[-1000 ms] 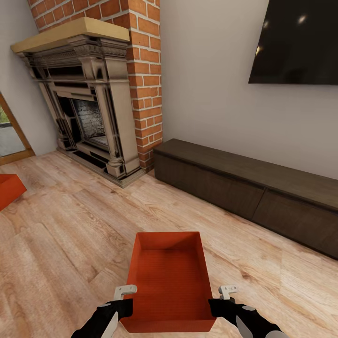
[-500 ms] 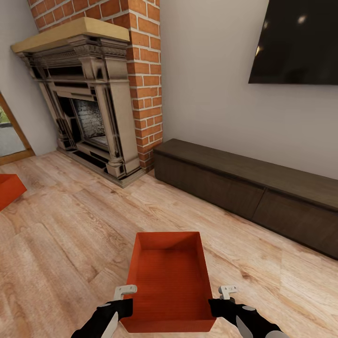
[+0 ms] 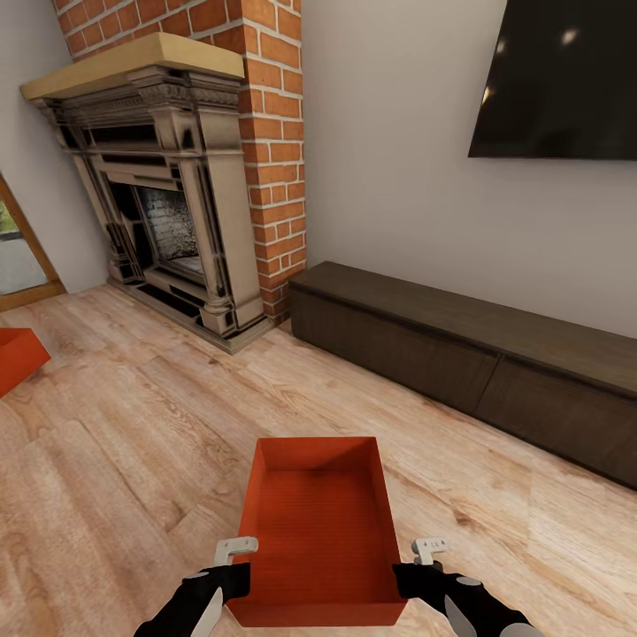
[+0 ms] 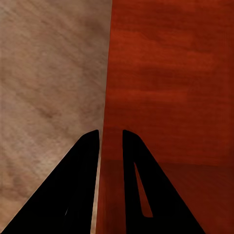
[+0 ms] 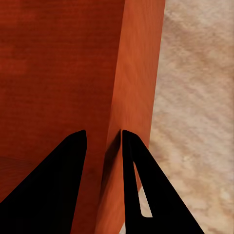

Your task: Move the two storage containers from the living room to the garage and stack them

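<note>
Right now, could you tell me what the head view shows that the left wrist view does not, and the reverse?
Head view: the fireplace, wall TV, dark cabinet, a second container far left, and both grippers at the near container.

Left wrist view: a close look at the left gripper, one finger on each side of that container's wall.

Shared: the near container, wood floor and left gripper.

floor: light wood-plank floor (image 3: 133, 425) | walls: plain pale grey wall (image 3: 389, 177) | red brick chimney column (image 3: 270, 106) with ornate grey stone fireplace (image 3: 168, 203) and pale wooden mantel shelf (image 3: 133, 62) | long low dark brown cabinet (image 3: 469, 354) along wall | black wall-mounted TV screen (image 3: 566, 80) above it | wood-framed glass door (image 3: 18, 257) at far edge, daylight behind
</note>
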Available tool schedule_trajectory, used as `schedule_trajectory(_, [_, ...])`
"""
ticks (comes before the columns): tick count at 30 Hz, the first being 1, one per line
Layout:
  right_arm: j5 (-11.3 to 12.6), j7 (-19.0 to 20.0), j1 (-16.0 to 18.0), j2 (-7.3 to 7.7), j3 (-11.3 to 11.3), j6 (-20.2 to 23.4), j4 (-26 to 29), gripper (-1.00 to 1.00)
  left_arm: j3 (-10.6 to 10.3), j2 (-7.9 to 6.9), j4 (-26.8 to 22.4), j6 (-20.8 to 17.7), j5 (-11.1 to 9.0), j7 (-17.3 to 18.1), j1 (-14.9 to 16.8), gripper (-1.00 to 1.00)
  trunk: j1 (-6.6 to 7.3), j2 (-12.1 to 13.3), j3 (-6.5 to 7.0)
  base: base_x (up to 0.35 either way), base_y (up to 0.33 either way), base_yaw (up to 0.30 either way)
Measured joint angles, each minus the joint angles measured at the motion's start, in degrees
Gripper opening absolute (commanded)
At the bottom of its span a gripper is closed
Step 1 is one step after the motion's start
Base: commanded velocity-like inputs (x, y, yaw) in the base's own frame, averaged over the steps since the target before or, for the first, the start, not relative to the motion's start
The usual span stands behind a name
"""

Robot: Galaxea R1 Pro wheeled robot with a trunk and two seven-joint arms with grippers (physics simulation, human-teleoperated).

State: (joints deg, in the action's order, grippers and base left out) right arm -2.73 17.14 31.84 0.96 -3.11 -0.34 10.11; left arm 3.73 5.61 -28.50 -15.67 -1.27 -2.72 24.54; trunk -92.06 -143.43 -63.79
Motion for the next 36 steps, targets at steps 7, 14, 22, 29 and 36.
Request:
schedule_trajectory(7, [-0.2,0.0,0.0,0.02,-0.1,0.0,-0.1,-1.0,0.3,0.17,0.1,-0.1,0.5,0.0,0.0,-1.0,0.07,0.0,0.64,0.0,0.0,0.0])
schedule_trajectory(14, [-0.1,0.0,0.0,0.0,-0.1,0.0,-0.1,-1.0,0.1,0.05,0.1,-0.1,0.2,0.0,0.0,-1.0,0.25,0.1,2.2,0.0,0.0,0.0])
schedule_trajectory(22, [-0.1,0.0,0.0,-0.01,0.0,0.0,-0.1,-1.0,0.0,-0.01,0.1,0.0,0.0,0.0,0.0,-1.0,1.03,1.4,3.84,0.0,0.0,0.0])
schedule_trajectory(29, [-0.2,0.0,0.0,-0.02,-0.1,-0.1,-0.1,-1.0,0.0,-0.01,0.1,0.0,0.0,0.0,0.0,-1.0,2.57,4.2,5.1,0.0,0.0,0.0])
schedule_trajectory(36, [-0.2,0.0,0.0,-0.02,-0.1,-0.1,-0.1,-1.0,0.0,-0.01,0.1,0.0,0.0,0.0,0.0,-1.0,4.11,7.0,6.36,0.0,0.0,0.0])
